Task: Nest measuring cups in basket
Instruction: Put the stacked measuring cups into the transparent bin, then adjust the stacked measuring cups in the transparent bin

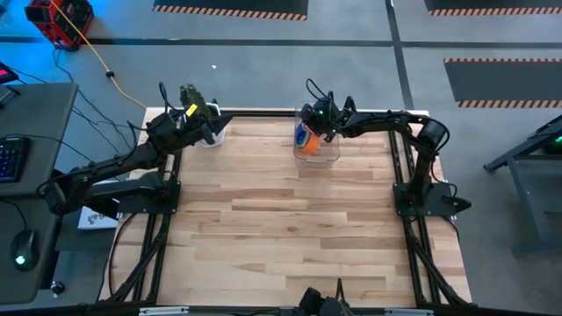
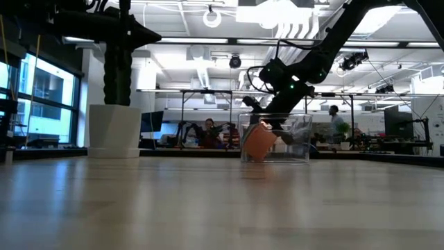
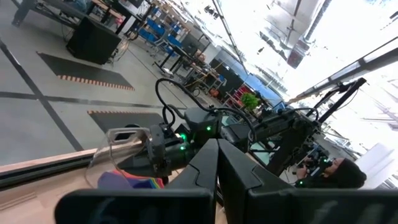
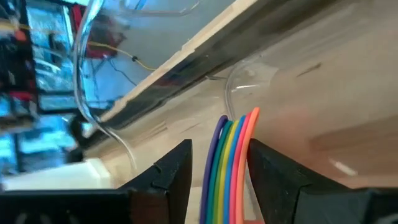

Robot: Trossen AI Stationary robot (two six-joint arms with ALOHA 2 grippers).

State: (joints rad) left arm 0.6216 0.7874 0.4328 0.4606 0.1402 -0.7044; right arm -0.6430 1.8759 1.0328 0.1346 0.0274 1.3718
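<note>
The measuring cups (image 1: 305, 138) are nested into one stack, orange outermost, inside the clear basket (image 1: 322, 158) at the table's far middle. In the low view the stack (image 2: 260, 142) leans tilted within the basket (image 2: 300, 142). My right gripper (image 1: 316, 130) reaches down into the basket and is part open around the stack. The right wrist view shows the cups' rainbow edges (image 4: 230, 158) between its fingers, with my right gripper (image 4: 219, 146) around them. My left gripper (image 1: 211, 132) waits shut at the far left edge, beside the white pot (image 1: 207, 133). My right gripper straddles the nested cups at their stacked thin edges (image 4: 239, 149), one finger (image 4: 177, 171) on the dark blue side and one on the orange side. It comes slanting down from the table's right. The stack sits tilted inside the basket, its orange bottom (image 2: 258, 154) low by the basket floor.
The white pot with its green cactus (image 2: 114, 132) stands at the far left corner, close to my left arm. The wooden table (image 1: 281, 228) stretches bare toward its near edge. People and desks show in the room behind.
</note>
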